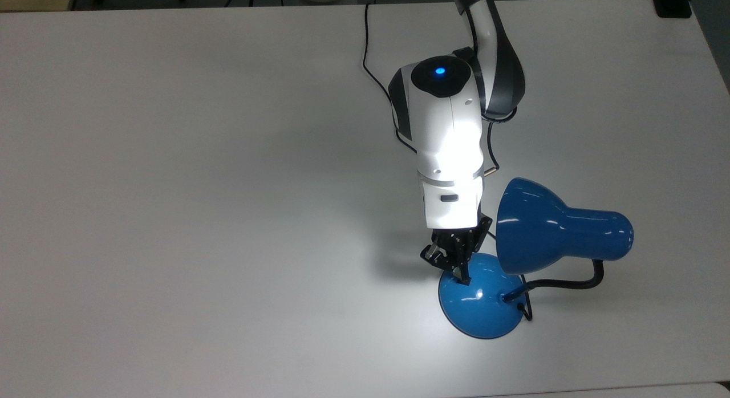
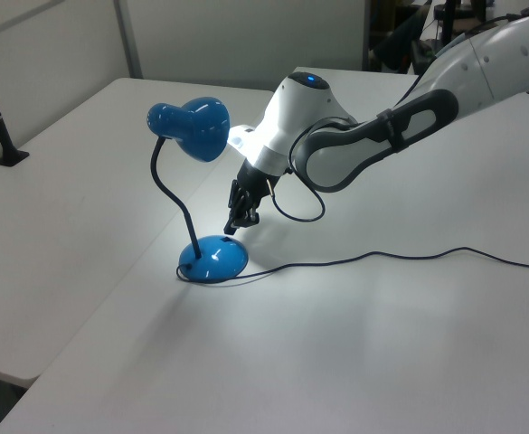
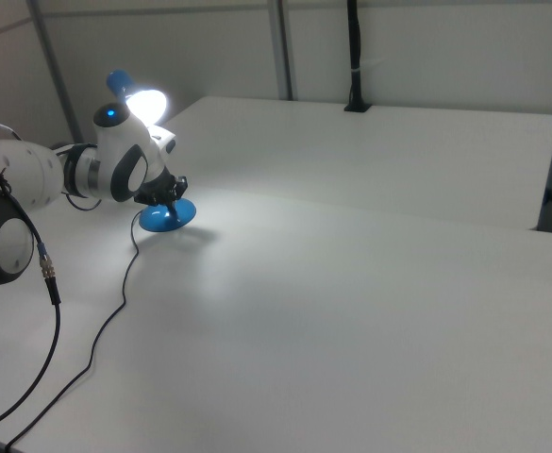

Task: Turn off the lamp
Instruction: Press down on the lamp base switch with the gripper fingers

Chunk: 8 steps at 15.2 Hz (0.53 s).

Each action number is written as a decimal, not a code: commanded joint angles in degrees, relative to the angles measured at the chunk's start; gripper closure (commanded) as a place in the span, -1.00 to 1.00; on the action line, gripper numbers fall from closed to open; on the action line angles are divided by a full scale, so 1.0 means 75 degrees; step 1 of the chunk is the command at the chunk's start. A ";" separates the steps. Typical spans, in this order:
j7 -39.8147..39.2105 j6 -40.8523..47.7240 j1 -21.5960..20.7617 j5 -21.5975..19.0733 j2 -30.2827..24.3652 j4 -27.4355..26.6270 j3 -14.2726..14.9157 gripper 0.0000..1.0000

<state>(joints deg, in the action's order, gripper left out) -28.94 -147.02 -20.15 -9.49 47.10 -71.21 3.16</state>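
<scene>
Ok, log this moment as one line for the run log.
phase: reaching switch | gripper: fingertips at the lamp base | lamp: lit, shining on table | switch: under fingers
</scene>
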 commanded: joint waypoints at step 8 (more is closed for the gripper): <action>0.0108 -0.0026 -0.0243 -0.0187 0.0155 -0.0054 0.0258 1.00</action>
<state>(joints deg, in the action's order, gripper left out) -28.94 -147.05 -20.40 -9.49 48.21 -70.58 3.39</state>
